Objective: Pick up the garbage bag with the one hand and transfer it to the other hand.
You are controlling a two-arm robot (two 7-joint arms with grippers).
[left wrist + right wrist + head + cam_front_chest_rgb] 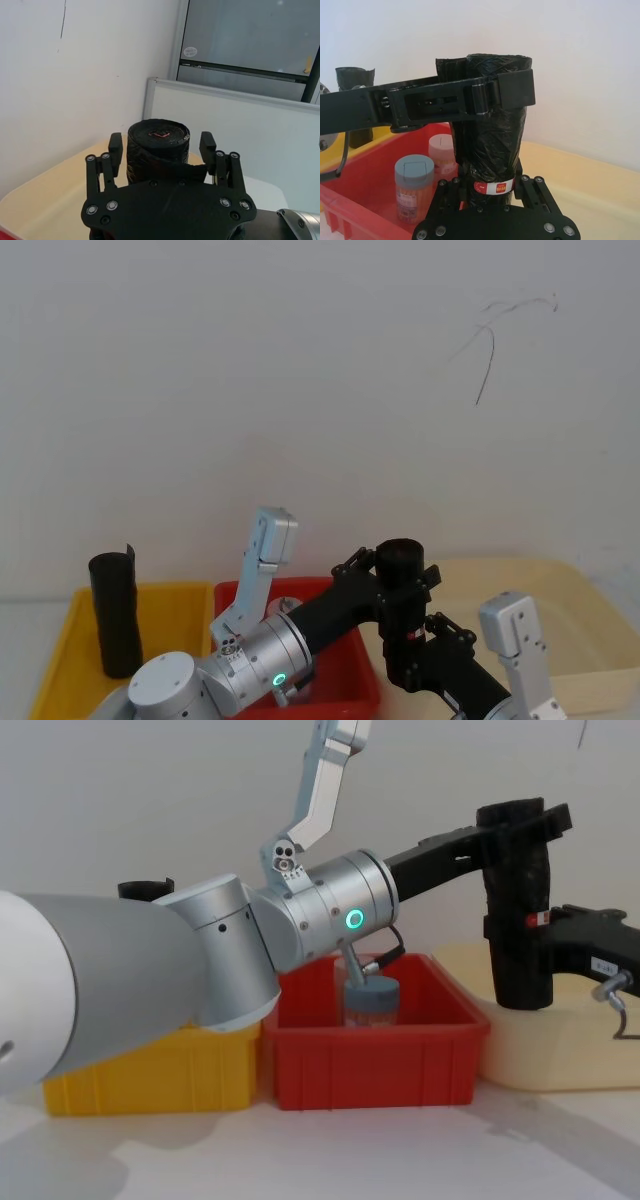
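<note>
The garbage bag point(520, 910), a tall black roll with a red-and-white label point(492, 187), stands upright in the air above the cream bin. My left gripper point(161, 147), on the silver wrist with the green ring point(352, 918), reaches in from the left and brackets the roll's top. Its fingers point(207, 145) are spread a little wider than the roll, so it is open. My right gripper point(490, 192) is shut on the roll's lower part at the label, as the chest view also shows for this gripper point(520, 952). From the head, the garbage bag point(400, 570) rises between both grippers.
A red bin point(370, 1065) holds a blue-lidded jar point(372, 1002) and a pink-lidded jar point(441, 150). A yellow bin point(150, 1075) to its left holds a second black roll point(115, 615). The cream bin point(550, 1055) lies on the right, under the bag.
</note>
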